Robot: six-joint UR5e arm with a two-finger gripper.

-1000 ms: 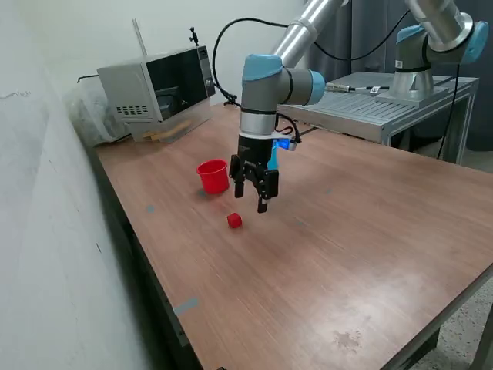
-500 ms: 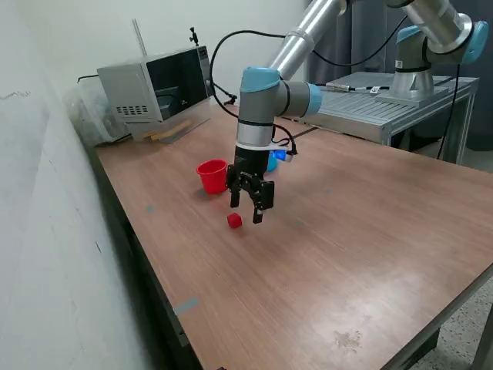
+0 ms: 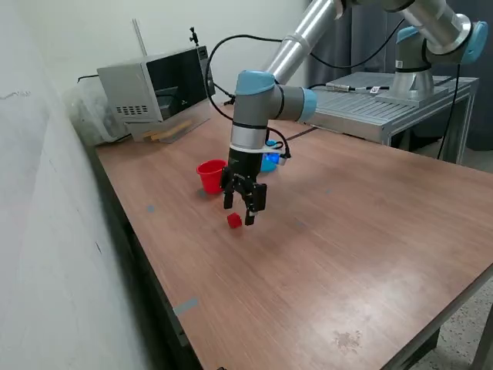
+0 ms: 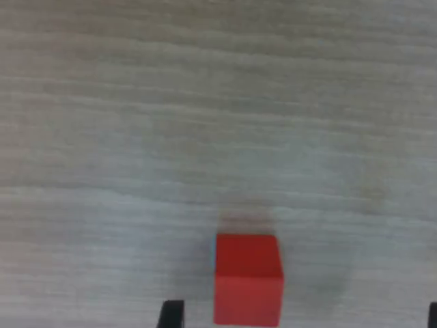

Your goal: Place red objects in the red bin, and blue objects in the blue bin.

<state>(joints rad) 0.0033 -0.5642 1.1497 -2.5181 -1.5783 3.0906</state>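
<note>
A small solid red cube (image 3: 234, 221) sits on the wooden table (image 3: 347, 254), square-edged and evenly coloured. The gripper (image 3: 239, 211) hangs just above it, fingers spread. At the cube's 11 o'clock stands the red bin (image 3: 211, 176), and beyond the arm is the blue bin (image 3: 269, 161).

Obstacles, as we see them in the exterior view: red cup (image 3: 210, 175) just beside the gripper (image 3: 239, 207), toward the exterior view's left; a light blue cup (image 3: 269, 160) partly hidden behind the arm; a microwave (image 3: 158, 86) well apart at the table's (image 3: 362, 239) far end. One red cube (image 3: 234, 221) lies under the spread fingers, bare wood on all its sides in the wrist view (image 4: 247, 279). We find the near half of the table open.
</note>
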